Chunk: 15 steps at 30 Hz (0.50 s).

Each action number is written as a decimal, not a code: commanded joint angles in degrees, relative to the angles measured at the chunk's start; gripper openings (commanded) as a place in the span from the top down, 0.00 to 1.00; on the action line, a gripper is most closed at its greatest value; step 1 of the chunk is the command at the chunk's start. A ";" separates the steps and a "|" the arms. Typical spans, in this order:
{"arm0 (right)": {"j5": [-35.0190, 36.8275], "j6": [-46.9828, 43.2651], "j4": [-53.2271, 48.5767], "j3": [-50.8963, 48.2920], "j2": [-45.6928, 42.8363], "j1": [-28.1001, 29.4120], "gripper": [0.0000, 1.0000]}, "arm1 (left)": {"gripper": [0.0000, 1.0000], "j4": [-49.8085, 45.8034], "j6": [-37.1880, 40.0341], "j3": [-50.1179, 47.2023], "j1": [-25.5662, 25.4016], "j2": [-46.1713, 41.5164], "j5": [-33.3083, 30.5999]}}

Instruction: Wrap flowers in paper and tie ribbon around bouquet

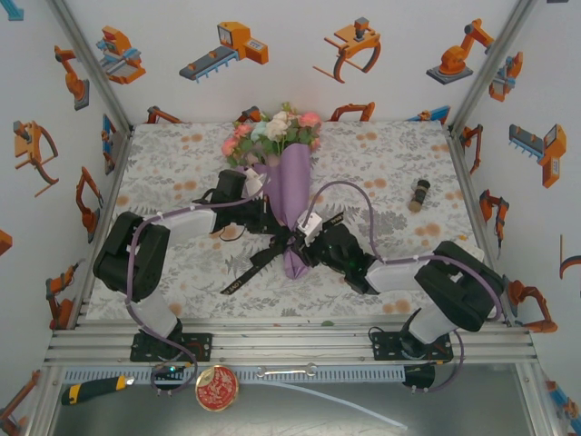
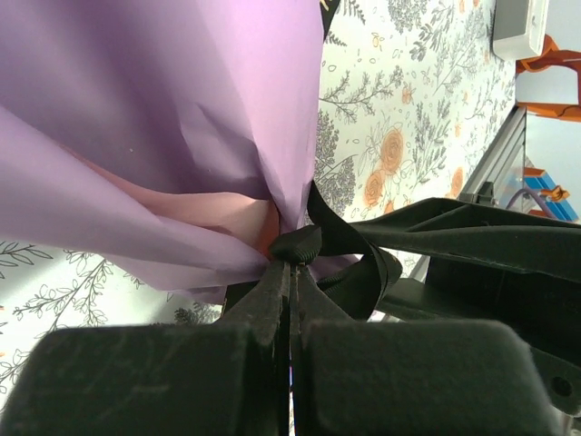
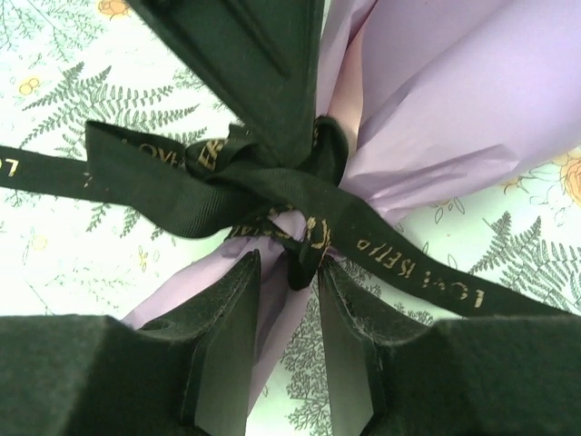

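On the table (image 1: 163, 173), the limp, slippery ribbon (image 3: 381, 243) round the bouquet (image 1: 295, 182) is pinched at its knot by the closed left tool (image 2: 290, 268), the right tool (image 3: 289, 265) part-open, seemingly empty; best gripped by its tails.

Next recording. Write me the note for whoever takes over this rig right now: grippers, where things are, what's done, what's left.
Grippers: the left gripper is shut on the ribbon at the knot. The right gripper is open, with its fingers either side of a ribbon loop but not clamping it.
Things: the flowers sit in the paper cone mid-table, heads away from the arms. The ribbon circles the cone's narrow neck, and its tails lie on the tablecloth.
Done: the wrapping. The ribbon is around the cone and apparently knotted.
Left: check that the knot is tight, probably pull the tails, then release.
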 commanded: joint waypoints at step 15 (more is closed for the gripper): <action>-6.74 18.08 -32.70 21.84 -4.36 -4.90 0.63 | 1.00 1.58 1.12 -1.11 0.05 -3.36 0.24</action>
